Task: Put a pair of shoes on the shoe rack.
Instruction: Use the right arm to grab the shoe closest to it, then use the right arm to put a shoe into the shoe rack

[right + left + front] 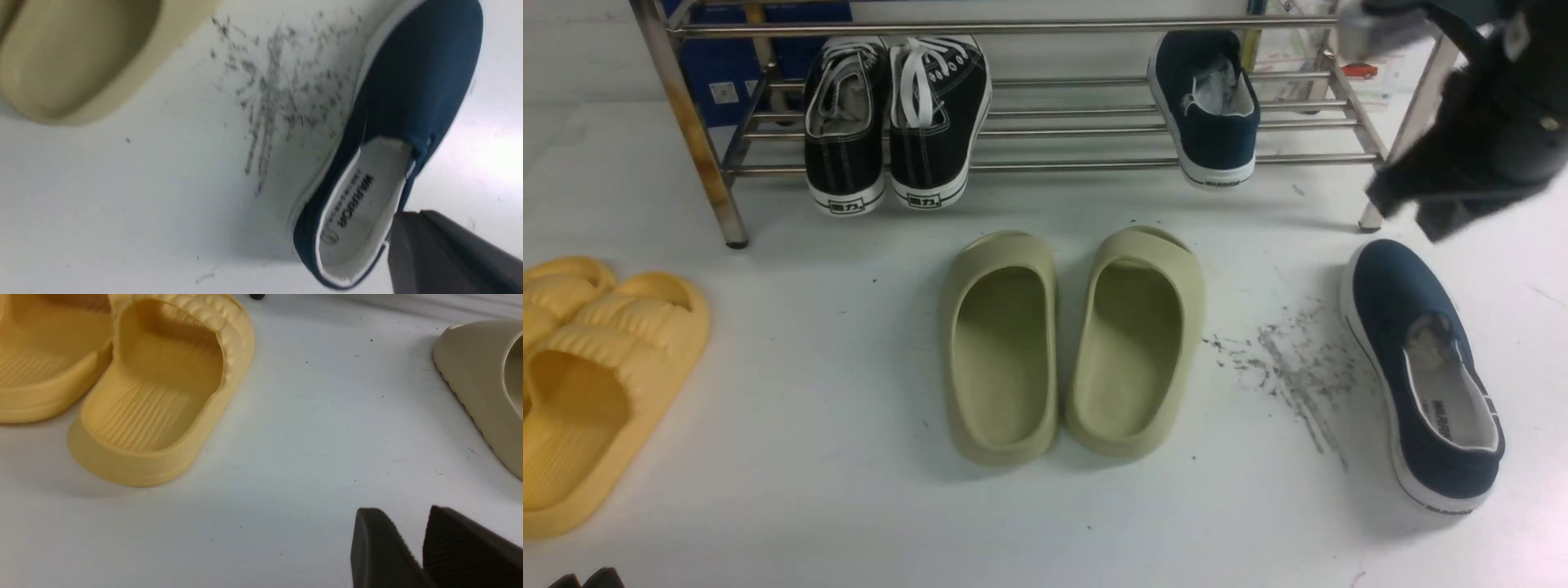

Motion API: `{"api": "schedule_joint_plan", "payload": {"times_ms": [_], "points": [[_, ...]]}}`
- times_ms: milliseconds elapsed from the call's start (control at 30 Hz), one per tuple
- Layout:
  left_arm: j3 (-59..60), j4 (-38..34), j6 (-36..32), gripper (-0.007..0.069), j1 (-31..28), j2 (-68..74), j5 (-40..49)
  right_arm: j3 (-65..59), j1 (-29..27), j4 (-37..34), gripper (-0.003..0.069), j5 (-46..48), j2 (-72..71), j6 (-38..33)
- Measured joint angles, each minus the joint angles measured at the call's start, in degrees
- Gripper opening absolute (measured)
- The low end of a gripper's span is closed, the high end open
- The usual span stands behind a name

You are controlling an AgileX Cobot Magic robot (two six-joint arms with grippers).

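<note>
One dark navy canvas slip-on shoe with white rubber sole [1207,106] sits toward the right of the low silvery metal-tube shoe rack [1013,28]. Its mate, the second navy slip-on [1421,376], lies on the white table [809,408] before the rack's right leg. The right gripper [421,232], jaws together, hovers near it and should open first, then pinch the heel collar. The olive-green foam slides [1078,343] lie close together and block nothing. The left gripper [408,516], jaws slightly apart, sits near the yellow ribbed slides [155,396].
</note>
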State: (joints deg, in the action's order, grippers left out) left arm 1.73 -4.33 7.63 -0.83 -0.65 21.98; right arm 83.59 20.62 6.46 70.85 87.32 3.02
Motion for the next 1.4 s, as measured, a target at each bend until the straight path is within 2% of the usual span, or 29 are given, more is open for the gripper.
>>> {"api": "schedule_joint_plan", "payload": {"times_ms": [167,267,300,333,367,500,533,633,700,867,967,1067,1100,1133,1300,1400], "points": [[0.00,0.00,0.00,0.0194,0.00,0.00,0.00,-10.65,-1.31,1.94,0.0028,-2.52,-3.00,4.37],[0.00,0.00,0.00,0.0197,0.00,0.00,0.00,-13.61,-3.29,0.82,0.0068,-5.17,-2.18,5.34],[0.00,0.00,0.00,0.0198,0.00,0.00,0.00,-14.80,-5.18,-1.31,0.0117,-7.53,-1.12,5.42],[0.00,0.00,0.00,0.0199,0.00,0.00,0.00,-14.87,-5.36,-1.60,0.0131,-7.84,-0.78,5.42],[0.00,0.00,0.00,0.0200,0.00,0.00,0.00,-15.12,-6.47,-3.65,0.0188,-9.68,0.58,4.69],[0.00,0.00,0.00,0.0204,0.00,0.00,0.00,-15.12,-7.29,-7.78,0.0331,-12.22,3.90,1.90],[0.00,0.00,0.00,0.0204,0.00,0.00,0.00,-15.12,-7.24,-9.51,0.0399,-13.16,6.23,0.10],[0.00,0.00,0.00,0.0204,0.00,0.00,0.00,-15.12,-6.97,-9.63,0.0462,-13.52,9.83,-0.75],[0.00,0.00,0.00,0.0205,0.00,0.00,0.00,-15.12,-6.91,-9.42,0.0472,-13.67,11.42,-0.75],[0.00,0.00,0.00,0.0207,0.00,0.00,0.00,-15.12,-6.91,-8.26,0.0419,-14.30,16.15,-0.75],[0.00,0.00,0.00,0.0212,0.00,0.00,0.00,-15.12,-6.91,-6.95,0.0279,-14.50,17.09,-0.75],[0.00,0.00,0.00,0.0216,0.00,0.00,0.00,-15.12,-6.85,-5.92,0.0084,-14.29,17.09,-0.57],[0.00,0.00,0.00,0.0216,0.00,0.00,0.00,-15.12,-6.85,-5.80,0.0074,-14.24,17.03,-0.50],[0.00,0.00,0.00,0.0218,0.00,0.00,0.00,-15.17,-6.85,-4.21,0.0027,-13.91,16.25,-0.16],[0.00,0.00,0.00,0.0221,0.00,0.00,0.00,-14.19,-6.90,-3.45,0.0027,-12.13,12.06,-0.15],[0.00,0.00,0.00,0.0221,0.00,0.00,0.00,-9.18,-6.90,-3.96,0.0027,-9.29,8.09,-0.72]]}}
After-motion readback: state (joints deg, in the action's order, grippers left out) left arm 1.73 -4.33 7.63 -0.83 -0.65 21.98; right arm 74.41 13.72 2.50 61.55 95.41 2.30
